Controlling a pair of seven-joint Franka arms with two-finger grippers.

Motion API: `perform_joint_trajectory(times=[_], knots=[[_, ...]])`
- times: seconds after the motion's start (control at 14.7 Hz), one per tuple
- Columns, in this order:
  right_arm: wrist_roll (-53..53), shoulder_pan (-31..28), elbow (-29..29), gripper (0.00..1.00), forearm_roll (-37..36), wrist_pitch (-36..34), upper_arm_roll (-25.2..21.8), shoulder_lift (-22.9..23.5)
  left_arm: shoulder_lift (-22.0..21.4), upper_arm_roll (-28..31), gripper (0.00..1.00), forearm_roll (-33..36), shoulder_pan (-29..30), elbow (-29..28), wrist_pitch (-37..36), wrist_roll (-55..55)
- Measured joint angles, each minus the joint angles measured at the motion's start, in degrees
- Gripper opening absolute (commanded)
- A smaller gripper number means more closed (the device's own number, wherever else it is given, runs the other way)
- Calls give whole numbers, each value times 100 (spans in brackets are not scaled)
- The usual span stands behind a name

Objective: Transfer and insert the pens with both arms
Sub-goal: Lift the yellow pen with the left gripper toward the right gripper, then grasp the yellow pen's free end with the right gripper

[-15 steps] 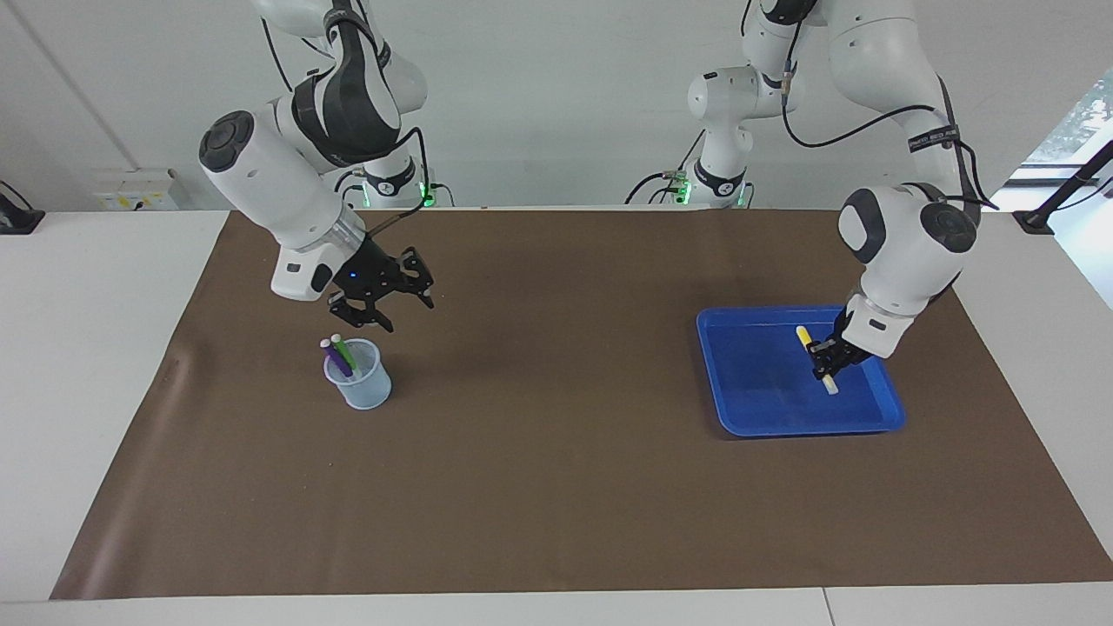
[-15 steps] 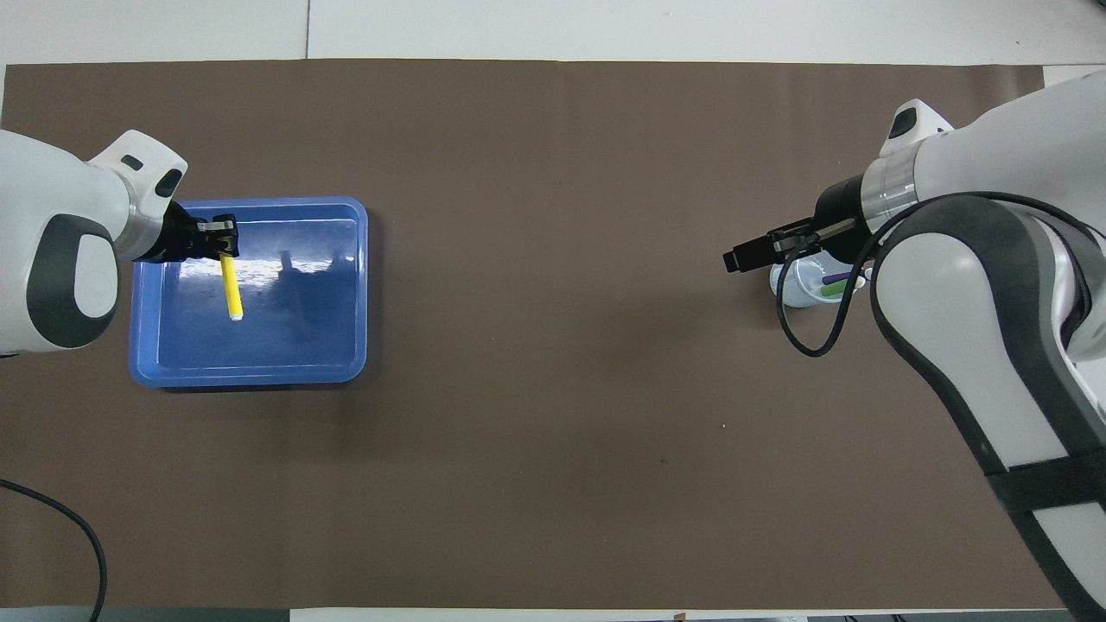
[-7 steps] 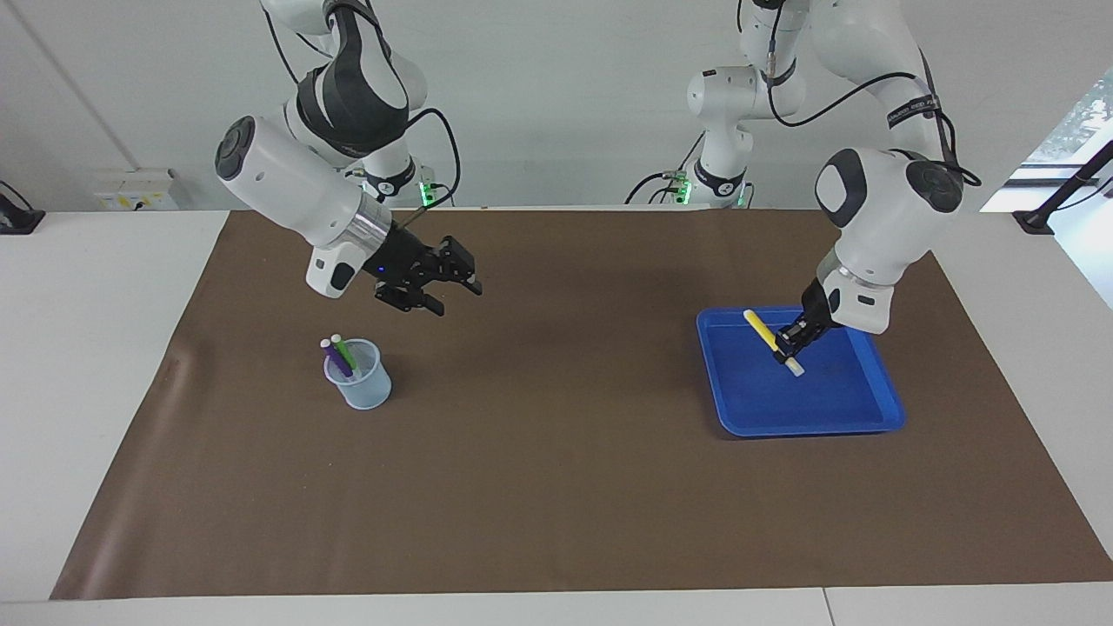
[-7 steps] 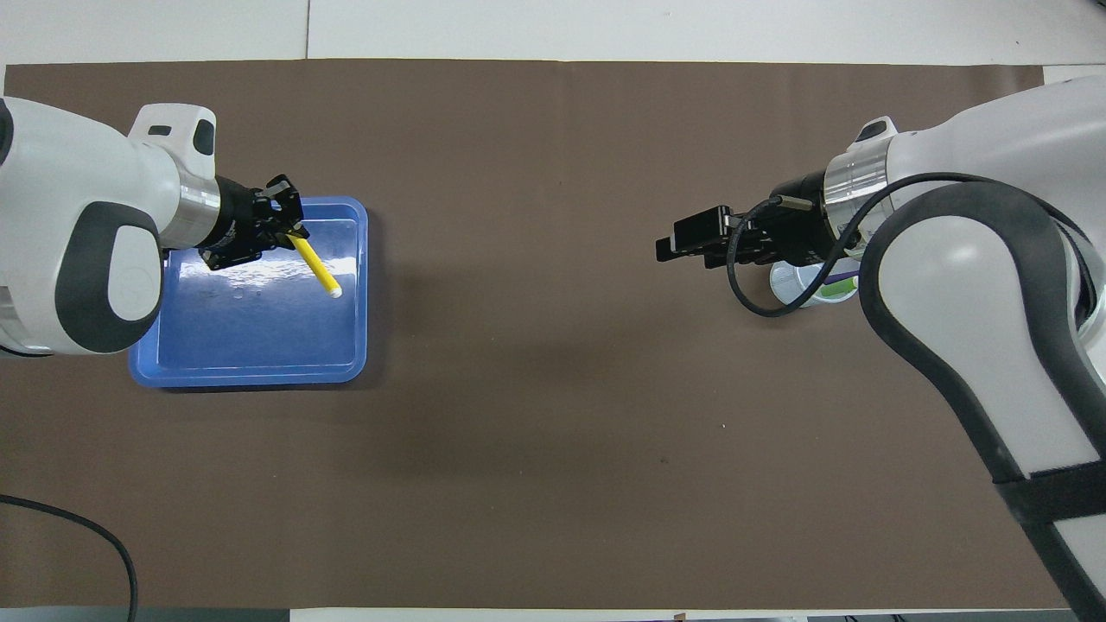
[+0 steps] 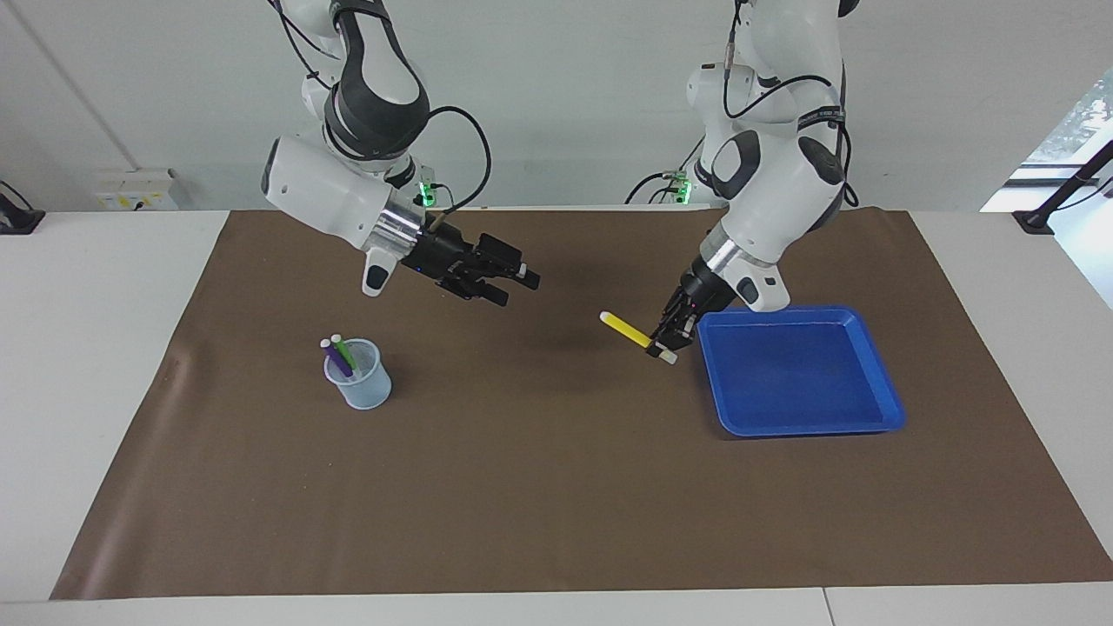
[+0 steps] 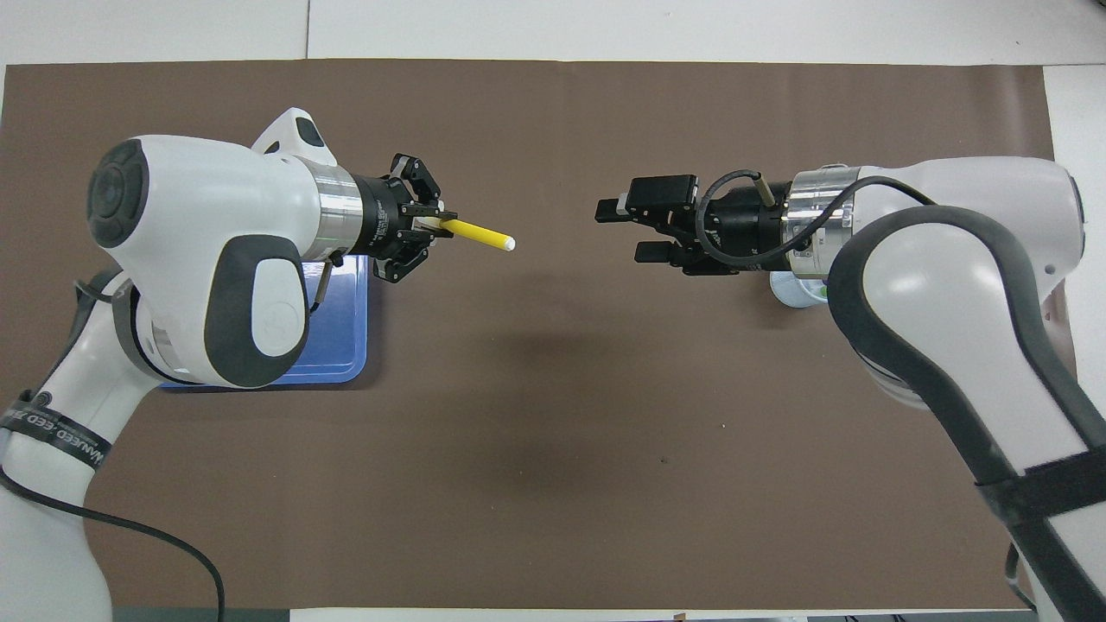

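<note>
Gripping yellow pen [image 5: 628, 328] over brown mat [image 5: 556, 487], left gripper [image 5: 667, 344] clamped, right gripper [image 5: 519, 285] spread wide, empty

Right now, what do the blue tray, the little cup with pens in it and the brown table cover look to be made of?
Blue tray: probably moulded plastic, going by its glossy, uniformly coloured surface and rounded rim.
Cup: likely translucent plastic, pale bluish, with the pens showing faintly through its wall.
Brown cover: matte paper or thin sheet, judging by the crease near the right arm's end.
</note>
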Motion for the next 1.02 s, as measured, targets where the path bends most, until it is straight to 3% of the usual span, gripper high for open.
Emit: perform_joint_trajectory(times=[0.07, 0.41, 0.61, 1.02], knots=[[0, 95, -106, 80, 110, 188, 1, -42, 1, -1, 0, -3, -135, 0, 116, -266], [3, 553, -384, 71, 163, 723, 7, -116, 66, -3, 0, -9, -633, 1, 841, -1171], [2, 553, -455, 53, 163, 726, -16, -119, 101, 0, 0, -12, -777, 1, 925, -1270], [2, 489, -492, 47, 202, 795, -37, -119, 105, 3, 0, -14, -873, 1, 926, -1294]])
